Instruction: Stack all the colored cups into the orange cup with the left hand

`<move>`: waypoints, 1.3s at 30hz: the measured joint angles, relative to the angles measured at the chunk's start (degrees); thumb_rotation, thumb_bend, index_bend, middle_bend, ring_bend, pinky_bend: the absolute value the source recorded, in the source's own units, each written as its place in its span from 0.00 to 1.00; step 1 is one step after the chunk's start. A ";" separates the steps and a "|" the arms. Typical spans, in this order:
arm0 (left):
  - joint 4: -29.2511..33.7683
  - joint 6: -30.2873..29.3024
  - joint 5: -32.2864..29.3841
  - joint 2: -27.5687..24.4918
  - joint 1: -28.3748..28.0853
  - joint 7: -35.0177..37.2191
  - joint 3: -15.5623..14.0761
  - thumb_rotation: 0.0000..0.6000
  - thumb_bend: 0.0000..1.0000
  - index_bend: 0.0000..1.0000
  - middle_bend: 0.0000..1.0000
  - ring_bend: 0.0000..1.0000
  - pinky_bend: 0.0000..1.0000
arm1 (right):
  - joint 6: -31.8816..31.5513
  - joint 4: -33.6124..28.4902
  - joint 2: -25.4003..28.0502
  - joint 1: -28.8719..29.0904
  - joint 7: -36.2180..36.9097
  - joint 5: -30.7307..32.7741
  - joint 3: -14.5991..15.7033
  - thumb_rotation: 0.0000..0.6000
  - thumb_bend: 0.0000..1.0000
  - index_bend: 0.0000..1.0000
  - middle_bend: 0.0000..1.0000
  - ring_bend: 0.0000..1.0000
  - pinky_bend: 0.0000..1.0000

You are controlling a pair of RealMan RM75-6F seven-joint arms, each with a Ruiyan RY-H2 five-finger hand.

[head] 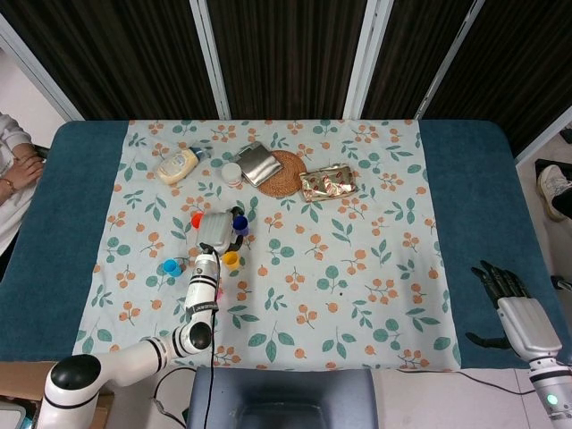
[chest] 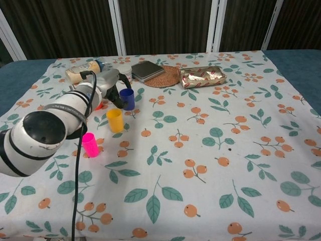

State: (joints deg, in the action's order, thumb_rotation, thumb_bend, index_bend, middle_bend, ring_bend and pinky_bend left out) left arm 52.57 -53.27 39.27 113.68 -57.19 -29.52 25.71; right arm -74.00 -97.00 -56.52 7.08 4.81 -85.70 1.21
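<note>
The orange cup point(head: 196, 219) stands left of my left hand point(head: 214, 233); in the chest view the arm hides most of the orange cup point(chest: 99, 105). The hand is low over the cloth, and its dark fingers point(chest: 116, 96) are against the left side of the dark blue cup point(chest: 127, 99), which stands upright on the table. Whether they grip it is hidden. Just in front stands a yellow cup point(chest: 115, 120), with a pink cup point(chest: 90, 144) nearer me. A light blue cup point(head: 171, 266) is left of the forearm. My right hand point(head: 512, 308) rests with fingers spread and empty at the table's right edge.
Along the back are a cream bottle point(head: 177, 165) on its side, a small white jar point(head: 231, 173), a dark flat case point(head: 256, 164) on a woven mat point(head: 284, 175), and a gold foil packet point(head: 327, 182). A person's arm point(head: 16, 168) shows at the left edge.
</note>
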 measured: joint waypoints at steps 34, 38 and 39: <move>8.88 -4.49 6.49 -8.34 4.11 7.29 1.83 1.00 0.36 0.52 1.00 1.00 1.00 | 0.15 -0.12 -0.08 0.10 -0.38 0.10 -0.07 1.00 0.19 0.00 0.00 0.00 0.00; 12.98 -4.99 5.21 -13.29 8.18 5.92 0.10 1.00 0.36 0.52 1.00 1.00 1.00 | 0.04 -0.25 -0.10 0.04 -0.39 -0.05 -0.01 1.00 0.19 0.00 0.00 0.00 0.00; 13.16 -4.85 4.77 -13.77 8.75 5.90 -0.34 1.00 0.36 0.52 1.00 1.00 1.00 | -0.01 -0.28 -0.10 0.02 -0.39 -0.04 -0.02 1.00 0.19 0.00 0.00 0.00 0.00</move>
State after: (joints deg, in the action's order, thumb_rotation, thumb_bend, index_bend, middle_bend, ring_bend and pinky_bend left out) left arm 65.73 -58.12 44.04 99.91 -48.45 -23.62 25.37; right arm -74.02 -97.28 -56.62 7.10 4.42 -85.74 1.20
